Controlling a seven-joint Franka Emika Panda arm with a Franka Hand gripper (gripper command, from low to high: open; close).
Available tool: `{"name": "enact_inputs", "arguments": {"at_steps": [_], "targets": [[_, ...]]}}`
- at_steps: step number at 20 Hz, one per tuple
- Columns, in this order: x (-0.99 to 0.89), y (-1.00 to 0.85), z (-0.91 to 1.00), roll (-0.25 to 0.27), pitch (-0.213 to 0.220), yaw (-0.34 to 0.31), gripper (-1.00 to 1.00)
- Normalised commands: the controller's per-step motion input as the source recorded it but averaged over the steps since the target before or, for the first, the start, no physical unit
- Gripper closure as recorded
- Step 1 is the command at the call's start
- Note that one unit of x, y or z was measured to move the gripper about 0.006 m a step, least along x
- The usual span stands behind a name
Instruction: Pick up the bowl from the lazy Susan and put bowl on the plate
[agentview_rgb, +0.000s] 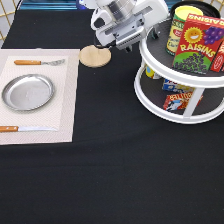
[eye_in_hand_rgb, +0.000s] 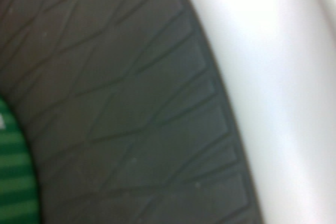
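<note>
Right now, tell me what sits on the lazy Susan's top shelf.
On the lazy Susan: a raisins box and yellow-lidded can. The gripper hangs at its rim. No bowl shows; the box hides things behind it.

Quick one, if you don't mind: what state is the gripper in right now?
Gripper: at the lazy Susan's upper rim, on the exterior view's left side; it is open, and no bowl shows in it.
</note>
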Motion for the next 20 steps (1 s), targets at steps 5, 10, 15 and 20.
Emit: {"name": "enact_inputs", "arguments": {"at_steps": [5, 10, 15, 20], "targets": [[0.65, 0.09, 0.19, -0.012, 0.000, 0.004, -1.00], [0.71, 0.11, 0.27, 0.000, 0.000, 0.034, -1.00], [0.68, 0.12, 0.20, 0.001, 0.004, 0.065, -1.00], [0.51, 0.06, 0.22, 0.022, 0.022, 0.087, -1.00]]}}
